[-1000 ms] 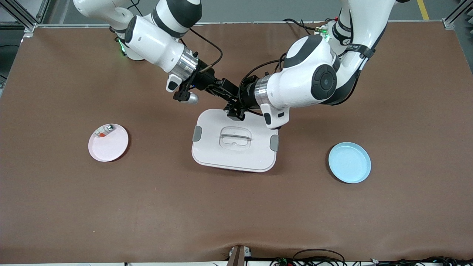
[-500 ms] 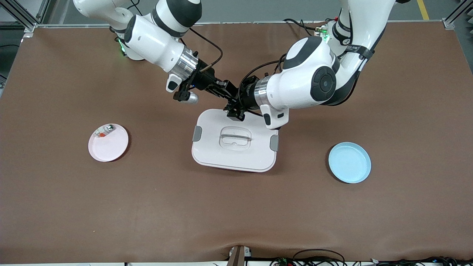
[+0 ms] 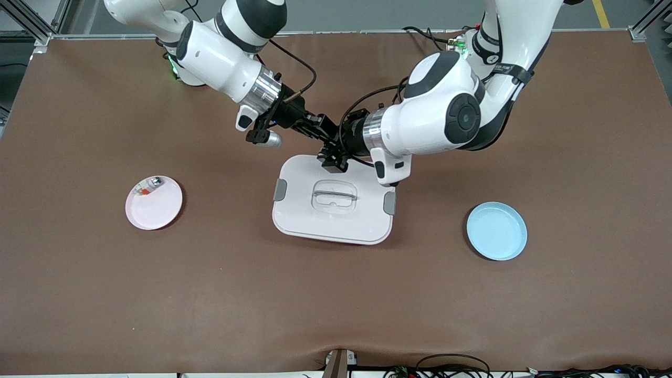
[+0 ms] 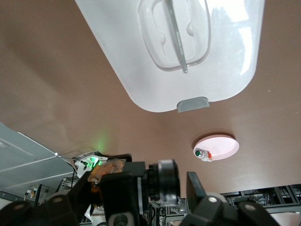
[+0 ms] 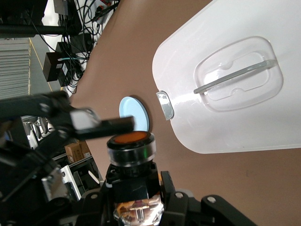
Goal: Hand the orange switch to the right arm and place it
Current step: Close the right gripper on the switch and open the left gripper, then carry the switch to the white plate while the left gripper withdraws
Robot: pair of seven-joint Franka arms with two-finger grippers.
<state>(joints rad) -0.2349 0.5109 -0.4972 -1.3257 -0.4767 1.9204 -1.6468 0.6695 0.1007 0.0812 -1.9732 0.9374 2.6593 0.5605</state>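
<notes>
Pink plate [image 3: 154, 203] toward the right arm's end of the table, a small white-grey piece [image 3: 147, 187] at its rim. Right gripper [image 3: 328, 137] over the white lidded box [image 3: 333, 200] — jaws clamped on the orange switch [image 5: 130, 147], held up in the air. Left gripper [image 3: 334, 152] meets it there, fingers [image 5: 106, 125] parted around the switch's orange face. Blue plate [image 3: 496, 231] toward the left arm's end. Judgement: the left gripper should back straight off, not brushing the switch, before the right carries it away.
</notes>
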